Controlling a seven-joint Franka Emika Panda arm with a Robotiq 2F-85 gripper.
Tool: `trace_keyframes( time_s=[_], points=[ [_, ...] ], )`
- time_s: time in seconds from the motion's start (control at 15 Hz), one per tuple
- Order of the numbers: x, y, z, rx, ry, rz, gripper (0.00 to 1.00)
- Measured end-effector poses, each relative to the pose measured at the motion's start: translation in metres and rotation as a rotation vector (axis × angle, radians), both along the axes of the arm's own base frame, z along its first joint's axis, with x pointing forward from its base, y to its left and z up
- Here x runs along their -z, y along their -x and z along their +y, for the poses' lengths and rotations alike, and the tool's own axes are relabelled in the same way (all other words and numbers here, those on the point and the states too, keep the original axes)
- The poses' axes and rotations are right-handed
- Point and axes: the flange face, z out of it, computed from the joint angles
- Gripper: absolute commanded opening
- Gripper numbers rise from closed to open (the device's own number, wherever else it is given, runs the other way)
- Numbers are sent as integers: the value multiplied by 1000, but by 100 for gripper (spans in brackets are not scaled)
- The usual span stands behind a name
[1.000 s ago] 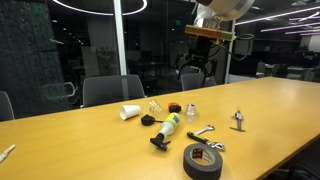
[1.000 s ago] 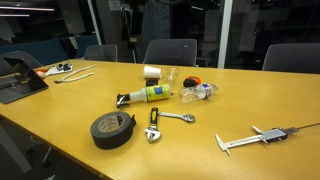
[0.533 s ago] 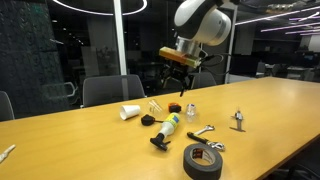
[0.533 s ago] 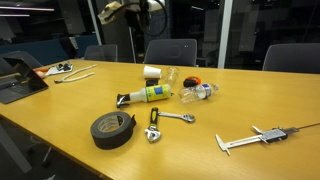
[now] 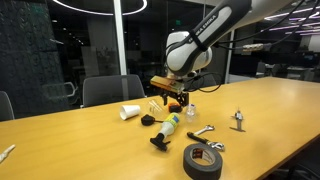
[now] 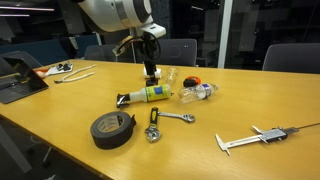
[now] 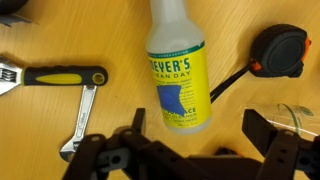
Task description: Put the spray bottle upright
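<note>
The spray bottle (image 5: 168, 126) lies on its side on the wooden table, its black trigger head (image 5: 158, 142) toward the front edge. It also shows in the other exterior view (image 6: 148, 95) and in the wrist view (image 7: 178, 70), with a yellow label. My gripper (image 5: 168, 97) hangs a little above the table, over the bottle's base end; it also shows in an exterior view (image 6: 152, 72). In the wrist view the gripper (image 7: 200, 128) is open and empty. Its dark fingers (image 7: 264, 130) stand either side of the bottle's base without touching it.
A black tape roll (image 5: 202, 160) lies at the front. A yellow-handled wrench (image 7: 60, 78) and an orange-black tape measure (image 7: 280, 50) flank the bottle. A white paper cup (image 5: 130, 112), a clear plastic bottle (image 6: 200, 92) and a caliper (image 6: 260, 138) lie nearby.
The arm has come down from high above the table's far side to just over the spray bottle. The things on the table have not moved.
</note>
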Motion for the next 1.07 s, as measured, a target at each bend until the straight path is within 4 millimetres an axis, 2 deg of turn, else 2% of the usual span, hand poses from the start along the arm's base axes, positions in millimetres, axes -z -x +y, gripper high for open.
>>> trace_keyframes(
  time_s=[0.2, 0.53, 1.07],
  points=[
    [16, -19, 10, 30, 5, 30, 100],
    [43, -37, 17, 46, 20, 71, 100],
    [70, -35, 23, 9, 42, 148, 100]
  ],
)
